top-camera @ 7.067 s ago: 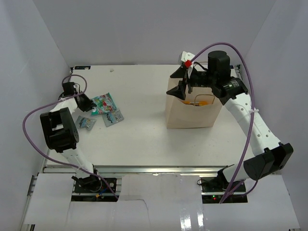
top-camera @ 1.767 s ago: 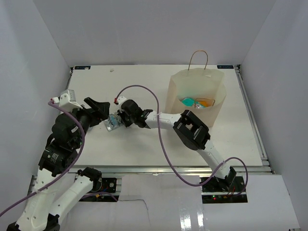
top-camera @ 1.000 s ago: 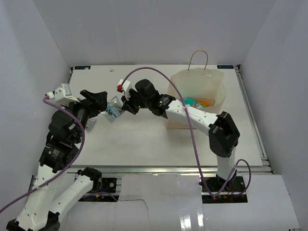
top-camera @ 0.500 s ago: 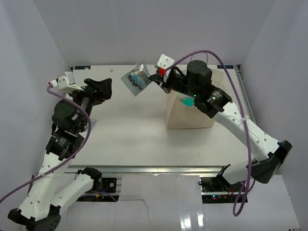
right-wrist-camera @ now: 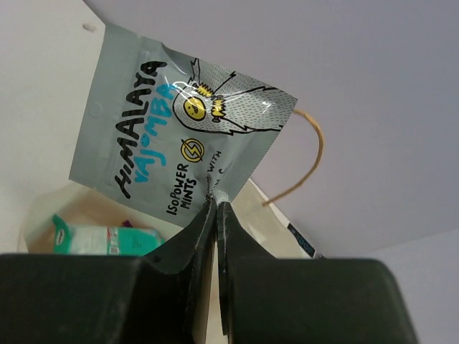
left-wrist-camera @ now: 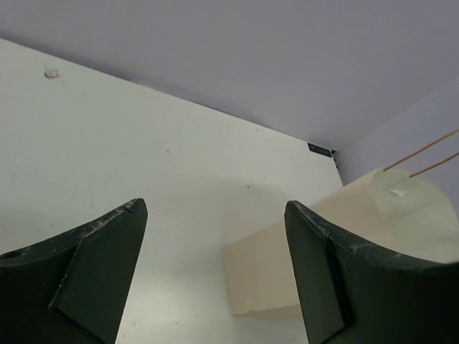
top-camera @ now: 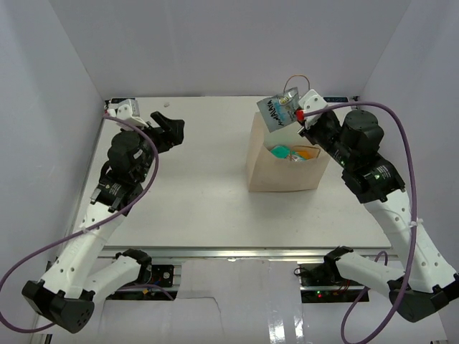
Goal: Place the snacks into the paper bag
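Right wrist view: my right gripper (right-wrist-camera: 216, 208) pinches silvery packet (right-wrist-camera: 179, 140) by edge, above paper bag (top-camera: 283, 175) rim. My left gripper (left-wrist-camera: 213, 206) spread wide over table (left-wrist-camera: 107, 143).

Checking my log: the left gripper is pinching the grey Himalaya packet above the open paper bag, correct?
Not the left. The right gripper pinches the grey Himalaya packet above the open paper bag, as the right wrist view shows; the left gripper is open and empty.

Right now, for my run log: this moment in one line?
right gripper: shut on grey packet, over paper bag | left gripper: open, empty | other snacks: one on table, rest in bag
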Controlling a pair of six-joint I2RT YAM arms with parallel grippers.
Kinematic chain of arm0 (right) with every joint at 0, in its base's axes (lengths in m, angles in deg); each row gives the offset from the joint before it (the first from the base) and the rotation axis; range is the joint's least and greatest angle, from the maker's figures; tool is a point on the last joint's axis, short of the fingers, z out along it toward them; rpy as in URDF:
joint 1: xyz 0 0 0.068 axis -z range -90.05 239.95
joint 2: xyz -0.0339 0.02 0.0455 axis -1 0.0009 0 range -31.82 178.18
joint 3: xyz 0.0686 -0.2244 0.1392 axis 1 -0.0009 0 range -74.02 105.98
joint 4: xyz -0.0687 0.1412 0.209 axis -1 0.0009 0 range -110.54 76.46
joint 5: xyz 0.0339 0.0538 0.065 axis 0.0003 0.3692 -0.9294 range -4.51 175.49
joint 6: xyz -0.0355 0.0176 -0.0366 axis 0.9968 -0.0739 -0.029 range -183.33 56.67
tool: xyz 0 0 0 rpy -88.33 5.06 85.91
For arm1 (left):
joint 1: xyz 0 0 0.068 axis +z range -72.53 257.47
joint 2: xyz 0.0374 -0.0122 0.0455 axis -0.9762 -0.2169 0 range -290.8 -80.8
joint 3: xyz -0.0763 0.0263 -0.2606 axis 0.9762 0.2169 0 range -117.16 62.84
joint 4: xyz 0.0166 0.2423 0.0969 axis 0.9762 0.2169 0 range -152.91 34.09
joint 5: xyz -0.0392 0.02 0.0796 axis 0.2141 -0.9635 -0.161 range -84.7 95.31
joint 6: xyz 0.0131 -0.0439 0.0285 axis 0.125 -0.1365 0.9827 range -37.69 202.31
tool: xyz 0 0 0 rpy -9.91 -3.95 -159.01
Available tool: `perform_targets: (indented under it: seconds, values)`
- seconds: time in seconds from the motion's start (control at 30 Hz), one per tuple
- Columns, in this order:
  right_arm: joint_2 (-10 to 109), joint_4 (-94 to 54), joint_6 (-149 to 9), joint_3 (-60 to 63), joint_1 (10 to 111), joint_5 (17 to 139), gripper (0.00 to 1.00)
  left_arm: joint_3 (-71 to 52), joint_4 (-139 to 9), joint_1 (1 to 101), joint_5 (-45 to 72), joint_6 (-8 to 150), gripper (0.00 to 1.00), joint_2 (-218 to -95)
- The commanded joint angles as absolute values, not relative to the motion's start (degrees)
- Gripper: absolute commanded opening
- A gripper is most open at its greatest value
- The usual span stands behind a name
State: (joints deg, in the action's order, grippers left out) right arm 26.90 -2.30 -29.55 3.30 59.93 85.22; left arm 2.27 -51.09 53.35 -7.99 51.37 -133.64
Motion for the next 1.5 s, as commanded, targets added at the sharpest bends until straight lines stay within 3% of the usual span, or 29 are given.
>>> perform_targets:
  seconds: [0.0,0.23,0.27,0.3,0.4,0.53,0.73,0.97,1.27,1.47]
  values:
    - [25.84,-0.68,-28.26,0.61,63.22,87.95,0.08,1.59,-48.41,53.21,-8.49,49.36,0.89,-135.37]
    - [28.12,4.06,-31.16,-1.95,71.66,81.11,0.10,0.61,-40.86,58.65,-3.23,43.65,0.89,-141.43]
    - [28.56,4.51,-31.68,-1.25,71.84,80.84,0.16,0.79,-40.41,59.45,-2.00,41.99,0.89,-141.96]
    - [29.00,4.34,-32.47,-0.99,72.54,79.88,0.39,1.05,-39.02,60.85,-0.25,40.67,0.88,-143.01]
    - [30.40,4.07,-34.05,1.81,73.86,78.64,0.76,0.44,-34.98,62.96,-0.14,37.95,0.88,-144.69]
    - [32.43,4.34,-35.91,7.44,77.46,68.75,0.93,0.00,-27.76,68.23,-2.42,35.47,0.88,-145.84]
    - [35.85,3.90,-38.79,12.19,81.24,55.89,0.96,3.51,-19.59,79.89,-6.99,33.98,0.89,-146.19]
    - [37.61,0.56,-42.76,9.65,84.76,50.95,0.96,10.55,-23.26,90.73,-5.07,35.47,0.90,-149.96]
    - [37.62,-0.85,-45.40,7.98,86.34,49.19,0.96,10.02,-28.27,94.26,-4.72,32.14,0.87,-162.08]
    - [36.83,-0.76,-45.40,7.89,87.31,49.19,0.96,8.45,-34.95,96.37,-0.76,29.84,0.79,-169.91]
